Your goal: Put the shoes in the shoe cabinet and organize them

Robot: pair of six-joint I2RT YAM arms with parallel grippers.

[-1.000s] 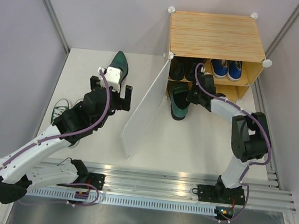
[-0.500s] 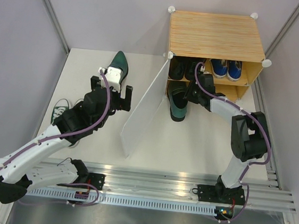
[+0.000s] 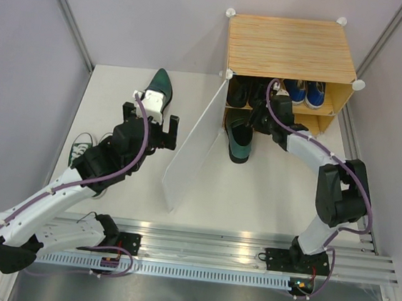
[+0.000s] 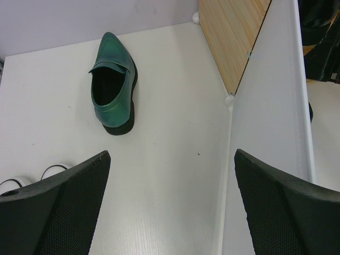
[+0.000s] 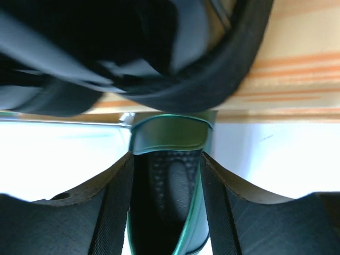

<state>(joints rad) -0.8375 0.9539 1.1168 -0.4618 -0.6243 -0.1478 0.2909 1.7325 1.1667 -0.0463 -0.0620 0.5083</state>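
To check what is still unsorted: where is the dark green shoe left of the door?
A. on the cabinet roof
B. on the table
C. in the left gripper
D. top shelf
B: the dark green shoe lies on the white table, left of the open door.

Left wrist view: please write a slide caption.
Open left end effector facing one dark green pointed shoe on the table, cabinet door at right.
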